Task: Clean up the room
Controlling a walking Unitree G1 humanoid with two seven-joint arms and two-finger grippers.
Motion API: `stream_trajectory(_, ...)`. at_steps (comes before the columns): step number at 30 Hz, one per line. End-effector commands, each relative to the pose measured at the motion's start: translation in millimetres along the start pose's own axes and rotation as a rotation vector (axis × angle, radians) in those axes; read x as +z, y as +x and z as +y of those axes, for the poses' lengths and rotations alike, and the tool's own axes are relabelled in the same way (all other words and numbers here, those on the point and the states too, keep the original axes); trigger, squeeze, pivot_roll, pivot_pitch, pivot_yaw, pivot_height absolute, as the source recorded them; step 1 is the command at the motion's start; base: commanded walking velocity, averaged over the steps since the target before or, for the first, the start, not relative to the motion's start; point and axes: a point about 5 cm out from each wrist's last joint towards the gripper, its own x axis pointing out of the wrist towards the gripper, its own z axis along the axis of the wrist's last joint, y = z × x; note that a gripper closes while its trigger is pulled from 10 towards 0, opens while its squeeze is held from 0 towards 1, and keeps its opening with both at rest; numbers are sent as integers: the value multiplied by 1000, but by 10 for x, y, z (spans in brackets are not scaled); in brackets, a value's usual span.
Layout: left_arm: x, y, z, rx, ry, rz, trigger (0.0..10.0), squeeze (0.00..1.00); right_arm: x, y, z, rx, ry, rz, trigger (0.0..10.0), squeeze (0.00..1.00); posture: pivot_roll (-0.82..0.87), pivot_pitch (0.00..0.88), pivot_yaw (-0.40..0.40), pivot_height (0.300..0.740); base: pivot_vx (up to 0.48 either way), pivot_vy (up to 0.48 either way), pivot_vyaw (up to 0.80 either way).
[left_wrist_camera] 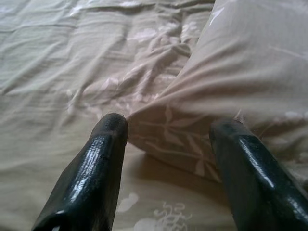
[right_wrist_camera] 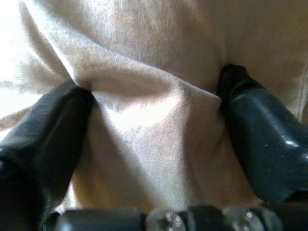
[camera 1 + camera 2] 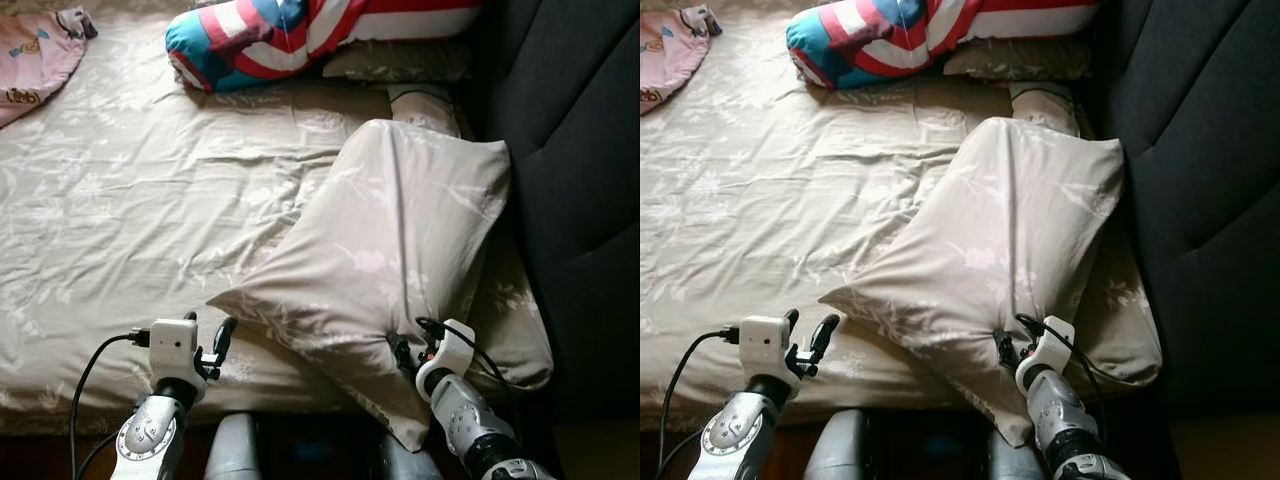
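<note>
Beige pillow is pinched near its near edge by right gripper, fabric bunched between the fingers; it lies skewed at the bed's right, by the dark headboard. Left gripper is held spread, just beside the pillow's left corner. Straightening is judged unfinished. Bedsheet is seen wrinkled; striped cushion far.

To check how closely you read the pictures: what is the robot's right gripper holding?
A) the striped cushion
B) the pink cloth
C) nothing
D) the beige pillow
D: the right gripper has the beige pillow bunched between its jaws, as the right wrist view shows, while the left gripper hangs open over the sheet.
</note>
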Motion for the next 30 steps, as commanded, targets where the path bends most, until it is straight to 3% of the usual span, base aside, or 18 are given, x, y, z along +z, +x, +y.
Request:
stream_trajectory(1, -30, -58, 8, -4, 9, 31, 10000, 0, -308, -49, -70, -21, 19, 108, 0, 0, 148, 353, -20, 660, 0, 0, 0)
stream_trajectory(12, 3, -8, -30, -13, 11, 34, 10000, 0, -269, -42, -71, -23, 10, 61, 0, 0, 132, 329, -21, 660, 0, 0, 0)
stream_trajectory(16, 21, 21, -49, -20, 4, 26, 10000, 0, -270, -58, -118, -27, -74, 52, 0, 0, 132, 316, -25, 660, 0, 0, 0)
stream_trajectory(30, 23, 97, -76, -41, -1, 21, 10000, 0, -246, -81, -222, -80, -85, 23, 0, 0, 103, 288, -14, 660, 0, 0, 0)
